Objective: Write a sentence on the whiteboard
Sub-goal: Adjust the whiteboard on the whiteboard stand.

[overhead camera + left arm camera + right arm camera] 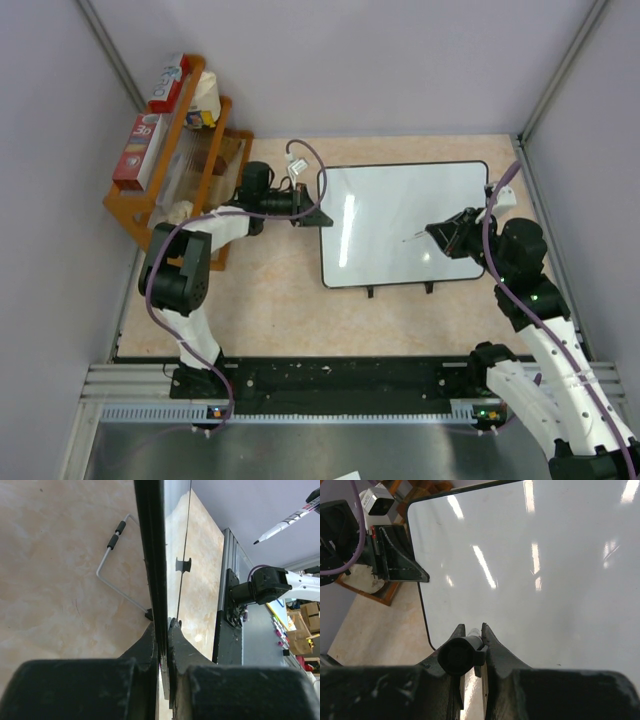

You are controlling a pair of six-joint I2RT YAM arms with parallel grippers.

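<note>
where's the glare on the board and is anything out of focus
Top external: two pale light streaks on the glossy white black-rimmed whiteboard, otherwise sharp. Right wrist: many bright streaks and spots across the board; the right fingers and the dark marker end between them are soft. Left wrist: the left fingers are dark and blurred.

Lab: partition walls point(340, 60), aluminium frame point(130, 385)

Room and blockers around the whiteboard point(390, 205)
Its left rim is pinched by the left gripper point(318, 214), with a wooden rack point(165, 195) farther left. The right gripper point(437, 232), closed on a marker point(280, 526), hangs over its right part. The table point(265, 305) in front of it lies open.
</note>
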